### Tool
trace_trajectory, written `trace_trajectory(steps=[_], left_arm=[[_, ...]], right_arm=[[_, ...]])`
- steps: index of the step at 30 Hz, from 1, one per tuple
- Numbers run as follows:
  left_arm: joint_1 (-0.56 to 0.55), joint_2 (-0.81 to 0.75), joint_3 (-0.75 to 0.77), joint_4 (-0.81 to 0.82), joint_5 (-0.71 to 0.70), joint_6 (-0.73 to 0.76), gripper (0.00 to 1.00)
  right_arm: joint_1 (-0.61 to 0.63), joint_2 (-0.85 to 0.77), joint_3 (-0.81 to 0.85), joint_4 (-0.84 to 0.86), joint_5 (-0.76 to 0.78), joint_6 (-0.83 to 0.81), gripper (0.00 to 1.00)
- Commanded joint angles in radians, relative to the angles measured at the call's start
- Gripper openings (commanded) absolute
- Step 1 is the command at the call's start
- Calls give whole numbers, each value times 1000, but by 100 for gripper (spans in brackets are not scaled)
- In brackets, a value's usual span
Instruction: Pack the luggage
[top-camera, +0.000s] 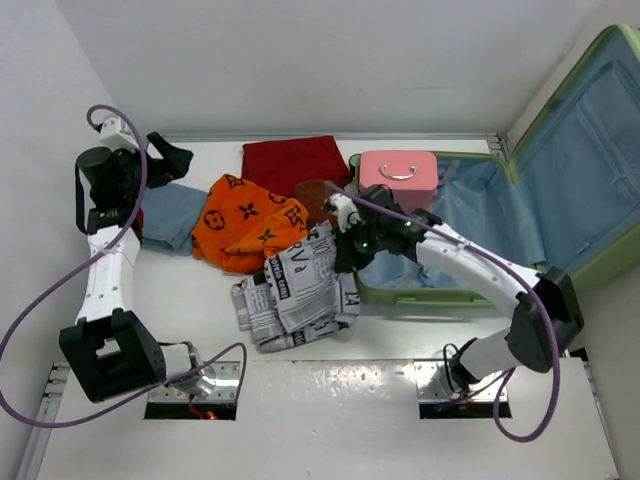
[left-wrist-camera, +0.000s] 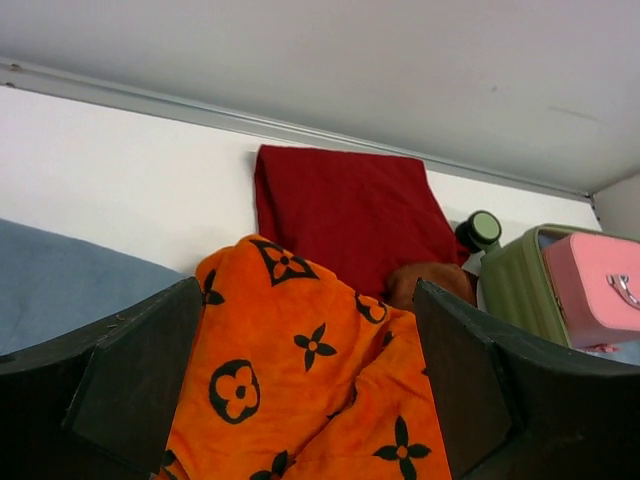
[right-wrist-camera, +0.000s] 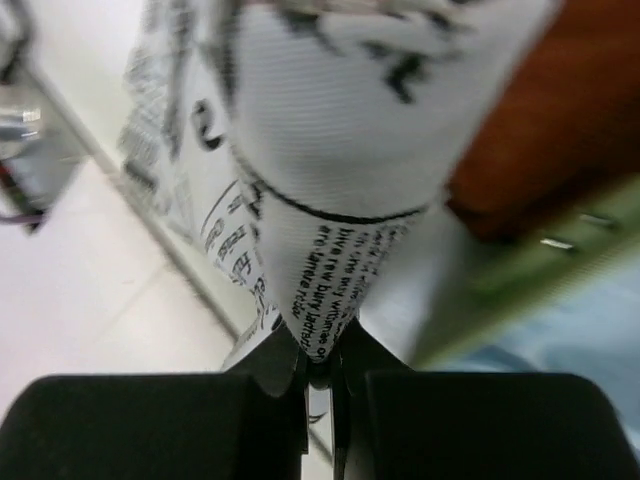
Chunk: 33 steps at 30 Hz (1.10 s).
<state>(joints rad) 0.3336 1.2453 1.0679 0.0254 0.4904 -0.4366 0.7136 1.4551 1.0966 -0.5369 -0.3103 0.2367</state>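
Pink case (top-camera: 398, 172) fills luggage (top-camera: 590, 130) far-left corner; rest open.

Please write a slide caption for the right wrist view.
The right gripper, shut on the newspaper-print cloth, beside the green luggage rim.

We see black newspaper-style print on the white cloth (top-camera: 296, 290), headline letters and fine columns too blurred for us to read a whole word, and black flower and ringed-flower signs on the orange cloth (left-wrist-camera: 300, 380).
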Motion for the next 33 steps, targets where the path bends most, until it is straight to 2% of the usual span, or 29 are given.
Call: trace_trajectory(steps=[1, 6, 7, 9, 10, 15, 18, 25, 29, 33], left_arm=[[-37, -12, 9, 51, 22, 41, 92], [-68, 11, 29, 51, 22, 64, 92], [-77, 11, 38, 51, 22, 73, 92], [-87, 31, 38, 51, 22, 73, 92], [-96, 31, 38, 51, 22, 82, 92], [-116, 49, 47, 51, 22, 101, 92], [-125, 59, 47, 51, 22, 110, 92], [-153, 91, 67, 51, 22, 120, 92], [-162, 111, 78, 51, 22, 121, 92], [-171, 120, 78, 51, 22, 130, 92]], right_arm=[[-118, 16, 28, -17, 30, -115, 0], [-357, 34, 29, -29, -30, -73, 0], [-455, 37, 35, -29, -56, -68, 0], [-521, 50, 58, -44, -99, -31, 0], [-611, 51, 62, -58, -157, -25, 0], [-762, 53, 111, -113, -165, -45, 0], [-874, 44, 132, -195, -158, -102, 0], [-1011, 76, 120, -342, -76, -381, 0], [-1091, 126, 112, -370, -15, -548, 0], [-1152, 165, 120, -336, 57, -626, 0]])
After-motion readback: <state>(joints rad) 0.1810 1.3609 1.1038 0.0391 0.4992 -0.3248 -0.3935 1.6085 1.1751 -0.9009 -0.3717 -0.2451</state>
